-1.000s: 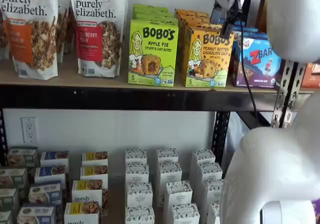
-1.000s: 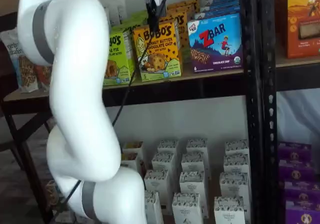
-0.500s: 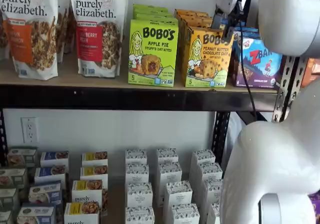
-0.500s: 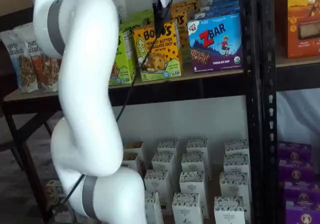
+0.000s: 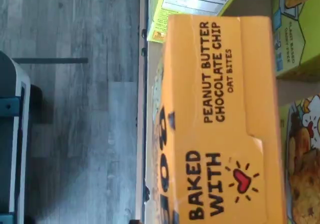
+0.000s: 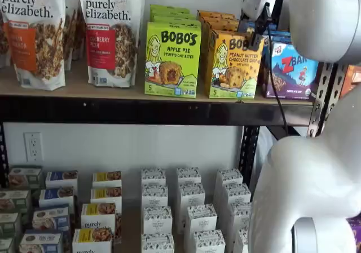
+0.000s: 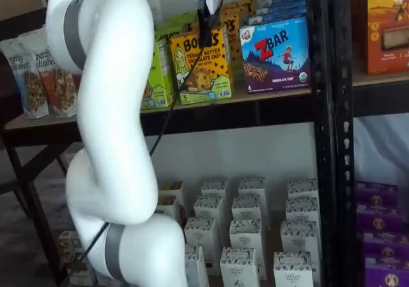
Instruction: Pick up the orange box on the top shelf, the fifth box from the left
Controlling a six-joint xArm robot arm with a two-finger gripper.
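Note:
The orange box point(image 6: 234, 64) stands upright on the top shelf point(image 6: 113, 109), with more orange boxes lined up behind it. It also shows in a shelf view point(image 7: 201, 66), on the same top shelf point(image 7: 255, 108). My gripper point(image 6: 254, 27) hangs just over the box's top edge, black fingers pointing down on either side of it, open and holding nothing. Side-on, the gripper point(image 7: 204, 18) shows only one finger and a cable. In the wrist view the orange box point(image 5: 220, 119) top, lettered "PEANUT BUTTER CHOCOLATE CHIP", fills about a third of the picture.
A green Bobo's box point(image 6: 172, 58) stands close on the orange box's left, a blue ZBar box point(image 6: 293, 70) close on its right. Granola bags point(image 6: 110, 33) stand further left. Small white cartons point(image 6: 189, 208) fill the lower shelf. A black upright point(image 7: 326, 133) rises right of the ZBar.
The arm's big white links have swung rightward in a shelf view. The gripper has shifted a little further over the orange box's top. The box has not moved.

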